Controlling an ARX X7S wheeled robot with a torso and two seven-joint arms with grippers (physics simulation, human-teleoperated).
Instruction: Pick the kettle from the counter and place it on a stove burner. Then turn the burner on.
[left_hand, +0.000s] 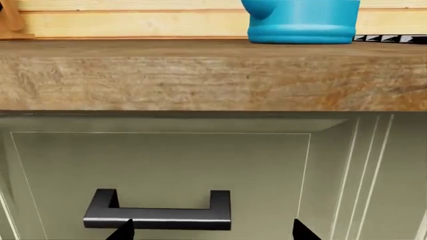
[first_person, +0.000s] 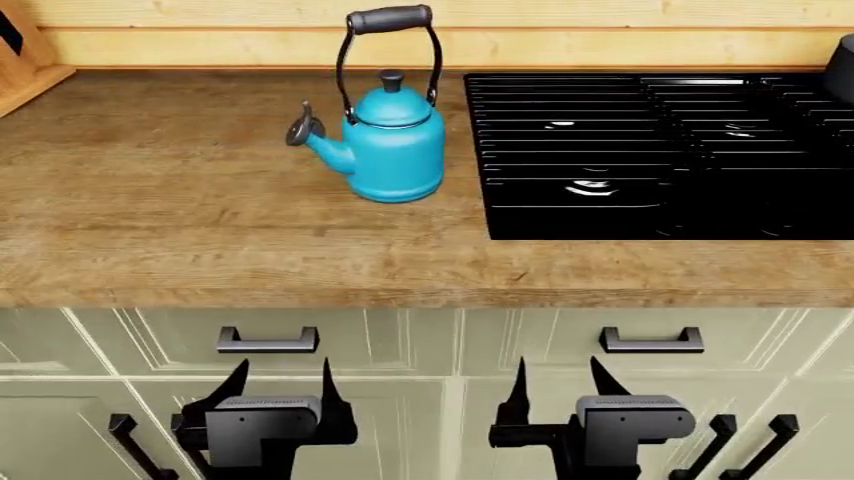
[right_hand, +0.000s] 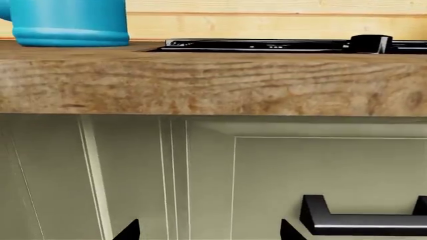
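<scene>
Both tools sit low before pale green drawer fronts (first_person: 400, 345): the left tool (first_person: 283, 385) and right tool (first_person: 554, 382) each have fingers spread wide, holding nothing. Their arms are cut off at the head view's bottom edge. Black drawer handles (first_person: 267, 341) lie just above them. On the bench (first_person: 160, 200) the kettle (first_person: 387, 135) stands upright, just left of the black cooktop (first_person: 641, 160), touching neither. Burner caps (first_person: 591, 187) show only as glints.

Counter (first_person: 200, 220): brown wood grain, thick front edge, spans the frame's middle.
Kettle (first_person: 391, 140): upright, upper centre.
Cooktop (first_person: 641, 150): black, upper right.
Wooden block (first_person: 24, 60): upper left corner.
</scene>
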